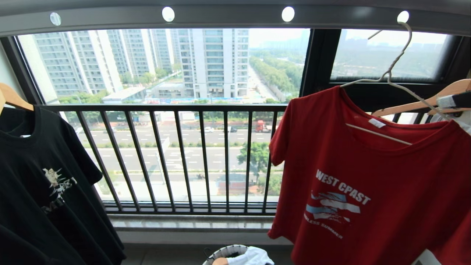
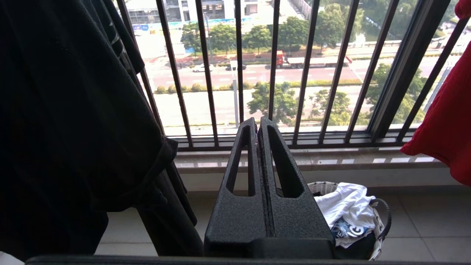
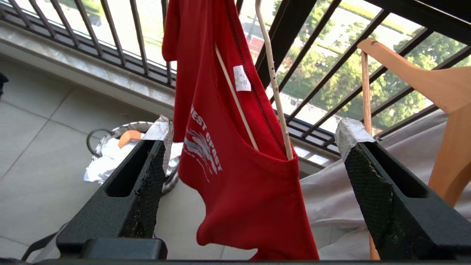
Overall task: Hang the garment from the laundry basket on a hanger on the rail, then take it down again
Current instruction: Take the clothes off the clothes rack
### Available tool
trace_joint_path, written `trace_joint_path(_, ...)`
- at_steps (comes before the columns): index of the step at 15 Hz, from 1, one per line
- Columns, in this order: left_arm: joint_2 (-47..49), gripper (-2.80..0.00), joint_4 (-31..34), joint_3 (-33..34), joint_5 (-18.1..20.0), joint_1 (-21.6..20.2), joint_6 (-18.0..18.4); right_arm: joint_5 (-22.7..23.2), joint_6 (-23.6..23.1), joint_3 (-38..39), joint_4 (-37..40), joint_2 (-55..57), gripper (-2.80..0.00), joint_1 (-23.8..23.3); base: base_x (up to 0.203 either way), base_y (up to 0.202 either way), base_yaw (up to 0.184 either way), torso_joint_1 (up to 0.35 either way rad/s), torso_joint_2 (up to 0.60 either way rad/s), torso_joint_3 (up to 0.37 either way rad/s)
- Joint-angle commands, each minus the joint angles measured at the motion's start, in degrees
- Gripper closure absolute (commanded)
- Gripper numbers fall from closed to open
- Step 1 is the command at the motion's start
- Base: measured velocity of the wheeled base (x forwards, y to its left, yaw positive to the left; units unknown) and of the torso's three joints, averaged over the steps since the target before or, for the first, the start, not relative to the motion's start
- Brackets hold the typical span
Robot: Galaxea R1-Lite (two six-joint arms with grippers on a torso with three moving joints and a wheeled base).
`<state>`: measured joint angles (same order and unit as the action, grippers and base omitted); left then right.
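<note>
The red garment (image 1: 368, 176) hangs on the thin wire hanger (image 1: 395, 62), whose hook sits in a hole of the grey rail (image 1: 228, 18) at the right. My right gripper (image 3: 255, 127) is open. The garment's shoulder (image 3: 239, 184) and the hanger's wire (image 3: 274, 81) lie just beyond the gap between its taped fingers, untouched. One of its taped fingertips (image 1: 447, 101) shows at the head view's right edge. The laundry basket (image 1: 220, 252) stands on the floor below with white cloth in it. My left gripper (image 2: 254, 123) is shut and empty, held well above the basket (image 2: 382, 217), pointing toward the railing.
A black printed T-shirt (image 1: 40, 184) hangs at the left on a wooden hanger. Another wooden hanger (image 1: 423, 101) and a pale garment (image 3: 368, 191) hang right of the red one. The black railing (image 1: 184, 158) and stone sill (image 1: 191, 222) run behind.
</note>
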<state>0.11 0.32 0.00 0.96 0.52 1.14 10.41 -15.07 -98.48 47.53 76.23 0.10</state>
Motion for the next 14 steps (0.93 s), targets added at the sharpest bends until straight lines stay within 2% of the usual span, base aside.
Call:
trace_joint_path(1,0.05,0.00,0.03,0.09,0.00,0.00,0.00,2.68,-0.01,-0.05,-2.84,4.54,-2.80,-1.48,0.000,0.000,0.000,0.000,0.00,0.000)
trace_joint_path(4,-0.02,0.00,0.03,0.09,0.00,0.00,0.00,10.20,1.15,0.03,-6.13,6.82,-2.80,-3.23,0.000,0.000,0.000,0.000,0.00,0.000)
trace_joint_path(7,-0.02,0.00,0.03,0.09,0.01,0.00,0.00,13.09,1.91,0.10,-11.87,10.47,-2.80,-4.56,0.000,0.000,0.000,0.000,0.00,0.000)
trace_joint_path(9,-0.02,0.00,-0.02,0.01,0.04,0.00,0.00,17.67,2.79,0.29,-14.32,12.40,-2.80,-5.38,0.000,0.000,0.000,0.000,0.00,0.000)
trace_joint_path(14,0.04,0.00,0.03,0.09,0.00,0.00,0.00,18.86,3.06,0.29,-19.25,15.91,-2.80,-5.55,0.000,0.000,0.000,0.000,0.00,0.000)
